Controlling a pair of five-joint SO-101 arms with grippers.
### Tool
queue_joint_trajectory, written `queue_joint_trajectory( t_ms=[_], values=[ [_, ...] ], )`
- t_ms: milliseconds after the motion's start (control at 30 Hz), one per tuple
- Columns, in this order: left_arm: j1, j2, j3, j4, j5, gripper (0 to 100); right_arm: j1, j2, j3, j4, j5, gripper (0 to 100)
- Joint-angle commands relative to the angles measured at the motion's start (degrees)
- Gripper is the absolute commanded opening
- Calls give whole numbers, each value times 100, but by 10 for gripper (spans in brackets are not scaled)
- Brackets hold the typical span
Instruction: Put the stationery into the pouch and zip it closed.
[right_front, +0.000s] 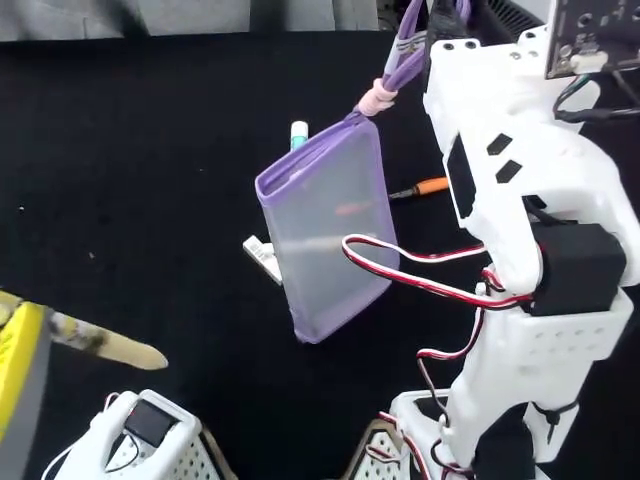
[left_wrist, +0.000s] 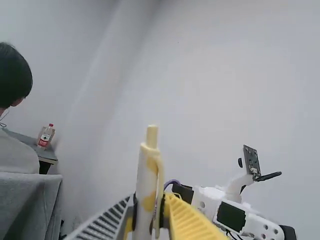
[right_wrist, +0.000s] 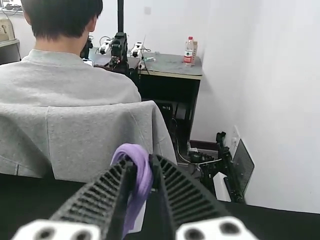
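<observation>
A translucent purple pouch hangs tilted over the black table, held up by its purple strap. My right gripper is shut on that strap at the top of the high view. At the lower left my left gripper is shut on a cream and yellow pen, whose tip points toward the pouch from well to its left. The left wrist view has the pen upright between the fingers of the left gripper.
A teal-capped pen pokes out behind the pouch's upper edge. An orange pen lies between pouch and right arm. A small white item sits at the pouch's left side. The table's left half is bare black.
</observation>
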Motion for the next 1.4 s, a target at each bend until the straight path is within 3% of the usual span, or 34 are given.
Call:
queue_joint_trajectory(
  t_ms=[0, 133, 333, 433, 567, 767, 900, 1367],
  values=[
    [4, -800, 2123, -1143, -70, 29, 53, -189, -22, 18, 53, 12],
    [13, -1811, 4743, -3402, -70, 29, 53, -189, -13, 18, 53, 12],
    [13, -3297, 8321, -7578, -70, 29, 53, -189, -31, 26, 53, 12],
    [-4, -3446, 9525, -8897, -70, 28, 53, -189, -31, 26, 53, 12],
    [-4, -3446, 10343, -9231, -105, 28, 53, -189, -31, 26, 53, 12],
    [-4, -3490, 11020, -9934, -1011, 28, 53, -189, -22, 26, 53, 12],
    [4, -3490, 11415, -10435, -1143, 28, 53, -189, -22, 26, 53, 12],
    [-189, -3490, 12092, -10444, -1116, 28, 53, -189, -31, 26, 62, 12]
  ],
)
